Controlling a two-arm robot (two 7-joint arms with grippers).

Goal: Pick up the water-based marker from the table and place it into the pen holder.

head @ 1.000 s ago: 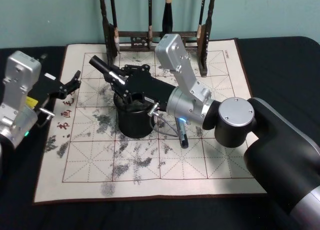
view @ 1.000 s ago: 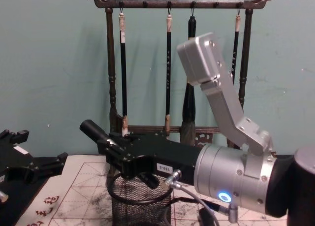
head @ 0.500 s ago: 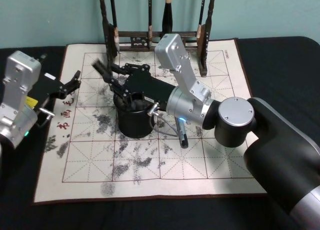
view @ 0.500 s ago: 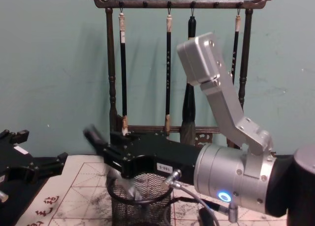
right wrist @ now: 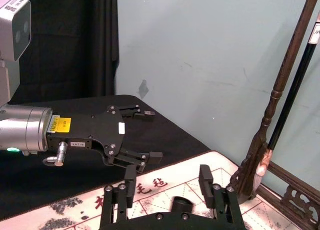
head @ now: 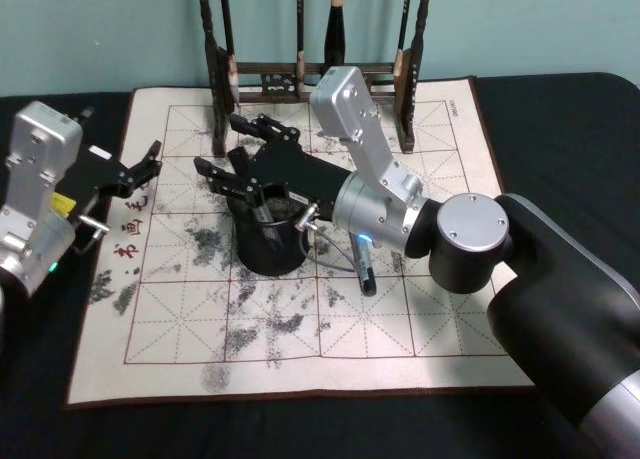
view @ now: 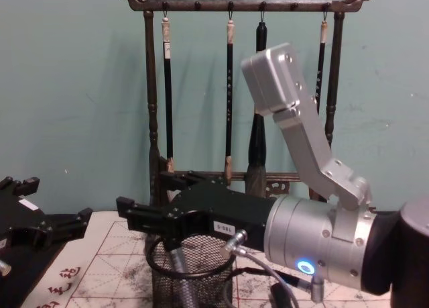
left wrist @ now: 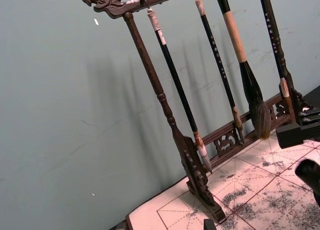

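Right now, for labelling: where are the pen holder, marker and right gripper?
pen holder (head: 265,251): head view, its black side wall.
marker (view: 177,268): chest view, grey barrel behind the mesh.
right gripper (head: 220,145): head view, midway between open fingertips.

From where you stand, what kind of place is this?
Probably a calligraphy desk: a wooden rack of hanging brushes, an ink-stained gridded mat and a mesh pen holder.

The head view looks steeply down on the table (head: 560,109), with the pen holder (head: 262,249) at mid-frame. The chest view faces level and close, with the pen holder at lower centre, and shares the brush rack (view: 152,93) behind it. The left wrist view faces that brush rack, tilted. The right wrist view faces the left gripper (right wrist: 152,134).
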